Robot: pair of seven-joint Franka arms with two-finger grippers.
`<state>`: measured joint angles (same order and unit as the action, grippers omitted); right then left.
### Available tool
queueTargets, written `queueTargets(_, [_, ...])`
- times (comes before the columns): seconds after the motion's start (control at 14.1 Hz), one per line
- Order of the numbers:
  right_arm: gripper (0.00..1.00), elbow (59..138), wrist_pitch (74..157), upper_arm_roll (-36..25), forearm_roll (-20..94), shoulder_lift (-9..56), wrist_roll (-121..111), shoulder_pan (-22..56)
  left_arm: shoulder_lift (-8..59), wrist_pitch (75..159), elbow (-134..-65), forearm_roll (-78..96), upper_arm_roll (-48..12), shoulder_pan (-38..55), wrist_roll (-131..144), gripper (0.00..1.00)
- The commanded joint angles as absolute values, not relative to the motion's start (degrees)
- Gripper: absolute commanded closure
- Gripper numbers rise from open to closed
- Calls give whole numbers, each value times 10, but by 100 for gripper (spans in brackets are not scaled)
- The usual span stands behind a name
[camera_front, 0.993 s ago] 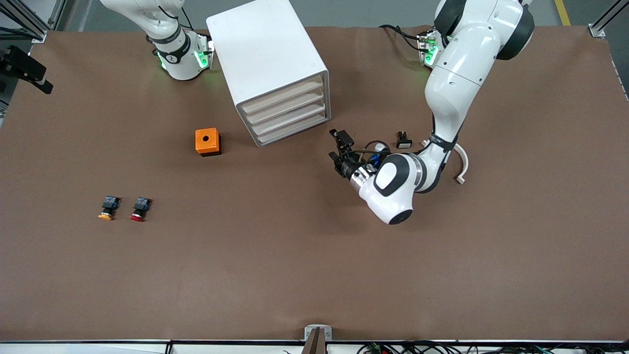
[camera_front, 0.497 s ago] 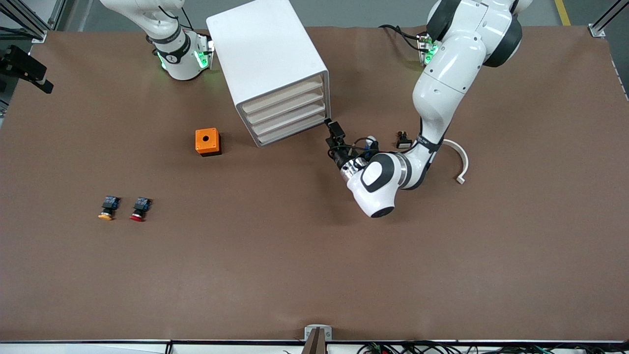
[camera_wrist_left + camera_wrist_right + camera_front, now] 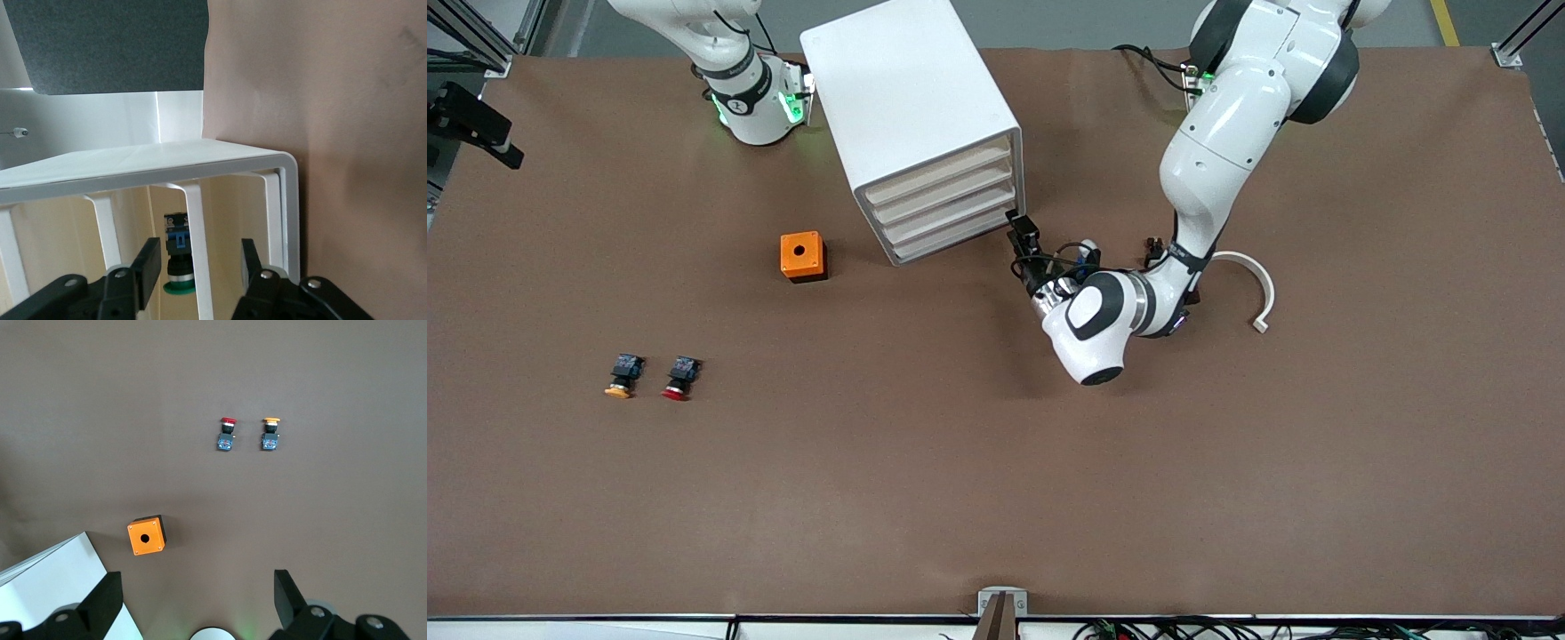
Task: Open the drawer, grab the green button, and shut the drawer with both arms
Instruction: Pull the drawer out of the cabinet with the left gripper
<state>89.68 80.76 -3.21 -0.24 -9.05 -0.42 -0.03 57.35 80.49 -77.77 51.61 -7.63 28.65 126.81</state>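
Note:
The white cabinet [image 3: 911, 116] stands near the robots' bases with four pale beige drawers [image 3: 947, 203], all shut. My left gripper [image 3: 1020, 238] is open, low at the cabinet's front corner toward the left arm's end, level with the lower drawers. In the left wrist view its fingers [image 3: 145, 270] straddle a white frame bar [image 3: 200, 267] of the cabinet [image 3: 133, 167]. The green-capped button [image 3: 178, 257] shows inside a lower drawer, just past the fingertips. My right gripper [image 3: 197, 600] is open, held high over the table, and shows at the left edge of the front view.
An orange box with a hole [image 3: 802, 256] sits beside the cabinet toward the right arm's end. An orange-capped button [image 3: 621, 375] and a red-capped button [image 3: 679, 377] lie nearer the front camera. A white curved piece [image 3: 1258, 289] and a small black part [image 3: 1152, 242] lie by the left arm.
My left gripper has moved across the table toward the cabinet and now sits at its lower drawer fronts. The drawers stay shut. The right arm has not moved.

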Motion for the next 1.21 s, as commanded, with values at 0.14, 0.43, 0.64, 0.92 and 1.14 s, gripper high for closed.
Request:
queueTargets(0.14, [0,901,805,-33,2,-97,3,4,585,794,-765,522,-74,311,1278,44])
queueTargets(0.43, [0,897,805,-33,1,-97,0,4,589,793,-766,522,-75,325,1278,44])
queueTargets(0.64, [0,896,807,-33,-1,-96,-1,4,589,785,-771,520,-75,345,1277,46])
queueTargets(0.92, [0,893,808,-34,-2,-95,-2,0,589,778,-771,519,-75,357,1273,61])
queueTargets(1.14, [0,893,808,-35,-2,-94,-1,1,589,777,-772,519,-75,361,1265,73])
